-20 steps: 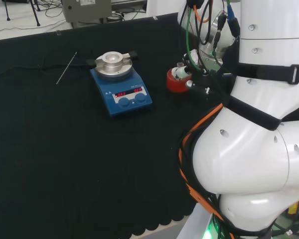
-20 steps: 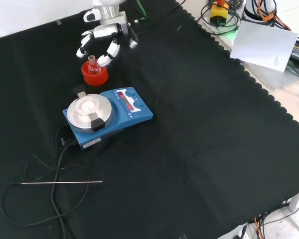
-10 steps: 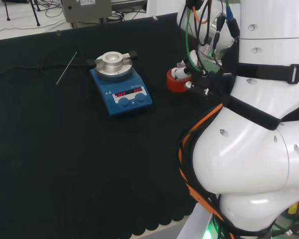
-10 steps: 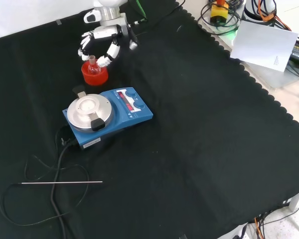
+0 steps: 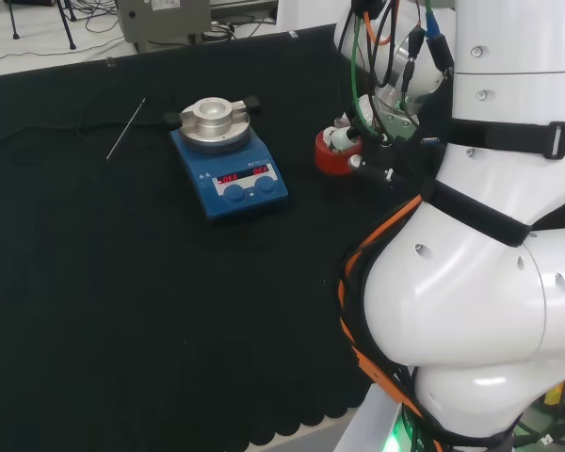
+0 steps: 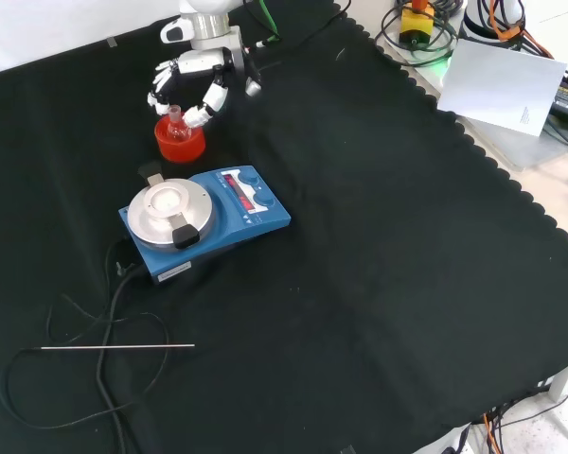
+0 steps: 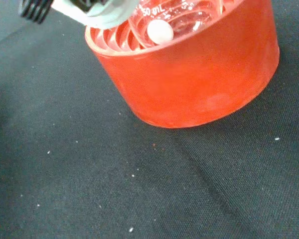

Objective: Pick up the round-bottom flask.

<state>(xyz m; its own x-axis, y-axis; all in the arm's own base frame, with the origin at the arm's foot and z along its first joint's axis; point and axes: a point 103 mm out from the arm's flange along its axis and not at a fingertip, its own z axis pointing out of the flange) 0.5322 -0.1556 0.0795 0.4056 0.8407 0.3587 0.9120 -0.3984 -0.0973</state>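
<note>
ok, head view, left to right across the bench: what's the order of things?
Thin metal rod → blue hotplate stirrer → red ribbed stand with the round-bottom flask → robot hand → the arm's white links.

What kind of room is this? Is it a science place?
Probably a robot lab set up for chemistry practice. A round-bottom flask sits in a red ribbed stand, a blue stirrer hotplate is beside it, and a robot hand reaches over the flask on a black-cloth bench.
</note>
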